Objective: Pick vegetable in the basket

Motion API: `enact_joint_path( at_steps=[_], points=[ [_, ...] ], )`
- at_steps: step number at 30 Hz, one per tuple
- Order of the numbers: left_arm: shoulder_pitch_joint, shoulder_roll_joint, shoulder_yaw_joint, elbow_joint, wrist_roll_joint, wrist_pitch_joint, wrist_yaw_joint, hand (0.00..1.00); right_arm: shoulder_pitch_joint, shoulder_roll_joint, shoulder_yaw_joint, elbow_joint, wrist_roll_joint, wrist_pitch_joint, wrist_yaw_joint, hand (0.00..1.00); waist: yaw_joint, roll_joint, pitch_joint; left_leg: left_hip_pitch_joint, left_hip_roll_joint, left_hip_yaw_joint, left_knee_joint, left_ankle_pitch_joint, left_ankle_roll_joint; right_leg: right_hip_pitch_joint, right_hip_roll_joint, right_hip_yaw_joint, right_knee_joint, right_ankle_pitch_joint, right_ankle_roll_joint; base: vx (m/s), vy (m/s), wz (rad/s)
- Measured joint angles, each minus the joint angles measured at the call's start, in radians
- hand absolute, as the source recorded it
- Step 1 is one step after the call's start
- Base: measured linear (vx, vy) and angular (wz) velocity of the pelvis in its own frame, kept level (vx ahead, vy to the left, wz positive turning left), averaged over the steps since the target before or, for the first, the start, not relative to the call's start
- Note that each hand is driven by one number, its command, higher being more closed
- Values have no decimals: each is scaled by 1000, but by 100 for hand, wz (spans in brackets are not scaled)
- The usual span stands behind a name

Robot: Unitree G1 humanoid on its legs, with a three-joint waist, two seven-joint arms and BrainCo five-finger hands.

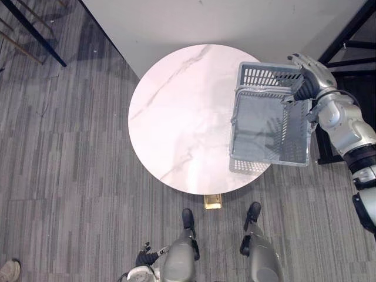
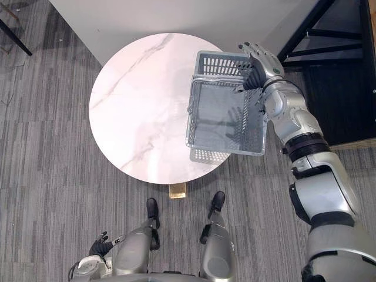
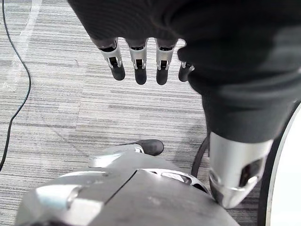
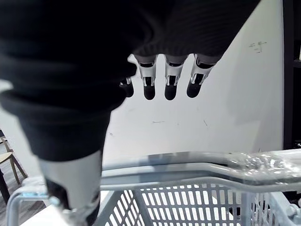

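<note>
The round bench (image 1: 176,117) has a white, faintly veined marble top and stands on grey striped carpet floor (image 1: 70,176). A grey slatted basket (image 1: 267,132) sits over the bench's right edge, its right side overhanging the floor. Whether it rests on the top or hangs just above it cannot be told. Nothing lies inside the basket.

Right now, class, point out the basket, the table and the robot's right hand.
basket (image 1: 264,75), left eye view, far mesh wall
table (image 1: 176,111), left eye view, bare marble top
right hand (image 1: 316,70), left eye view, silver back
</note>
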Motion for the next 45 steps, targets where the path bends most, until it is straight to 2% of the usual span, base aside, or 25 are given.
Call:
enact_joint_path(
  at_steps=[17, 22, 34, 35, 45],
  points=[
    [-16, 11, -40, -7, 0, -8, 2, 0, 75, -27, -7, 44, -37, -4, -3, 0, -2, 1, 23, -26, -2, -3, 9, 0, 0, -25, 1, 11, -3, 6, -1, 1, 1, 0],
    [-16, 10, -41, -9, 0, -11, 7, 0, 75, -27, -52, 77, -37, -3, -21, 0, -2, 1, 23, -41, -4, -15, 10, 1, 1, -39, -1, 7, 2, 6, -1, 15, 3, 2],
    [-21, 13, -50, -9, 0, -21, 18, 0, 34, -25, -39, 118, -37, 0, -25, 0, 5, 1, 23, -52, -4, -31, 8, 4, 5, -42, 0, 6, 1, 6, -1, 12, 1, 2],
    [-21, 13, -50, -9, 0, -21, 20, 0, 20, -22, -38, 133, -37, 0, -25, 100, 5, 1, 23, -53, -4, -32, 8, 4, 6, -42, 0, 6, 1, 6, -1, 0, 0, 0],
    [-36, 15, -60, -8, 1, -19, 32, 0, -35, -16, -40, 204, -37, 15, -26, 100, 12, 2, 23, -71, -4, -54, 8, 10, 9, -44, 1, -3, -6, 6, -1, 26, -1, 6]
  ],
)
